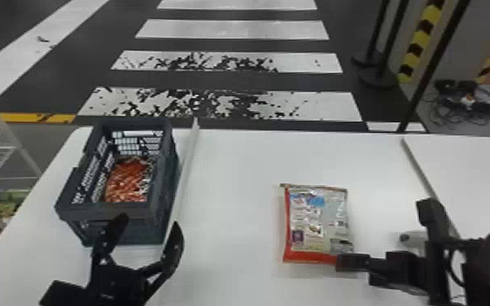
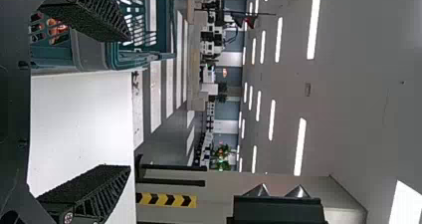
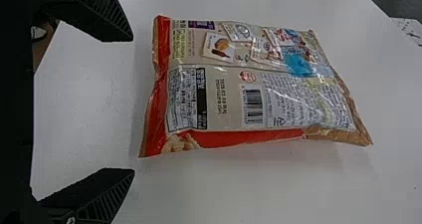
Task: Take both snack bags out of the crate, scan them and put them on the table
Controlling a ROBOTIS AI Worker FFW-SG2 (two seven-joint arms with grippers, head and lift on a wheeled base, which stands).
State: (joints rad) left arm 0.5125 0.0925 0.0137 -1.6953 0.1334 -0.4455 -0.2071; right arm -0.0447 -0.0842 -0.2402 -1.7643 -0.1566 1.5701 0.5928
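- Head view, far left: a white wire rack (image 1: 12, 136) stands beyond the edge of the table (image 1: 236, 162), with packets on it.
- Next comes the dark crate (image 1: 110, 211), upright on the table; an orange-red snack bag (image 1: 128, 179) lies at its bottom.
- At the crate's near side is the left hand (image 1: 149, 224), its two fingers spread apart with nothing between them. The left wrist view shows the crate's slotted wall by one finger.
- Along the crate's right side runs a pale strip (image 1: 189, 162).
- Right of that, well apart from the crate, the other snack bag (image 1: 317, 219) lies flat on the table; the right wrist view shows its printed face and barcode up, and a red band at the end toward the fingers.
- Farther right is the right hand (image 1: 380, 234), fingers wide apart and the bag just ahead of them, ungripped.
- Beyond the table's far edge, a heap of cables (image 1: 466, 101) lies on the floor.
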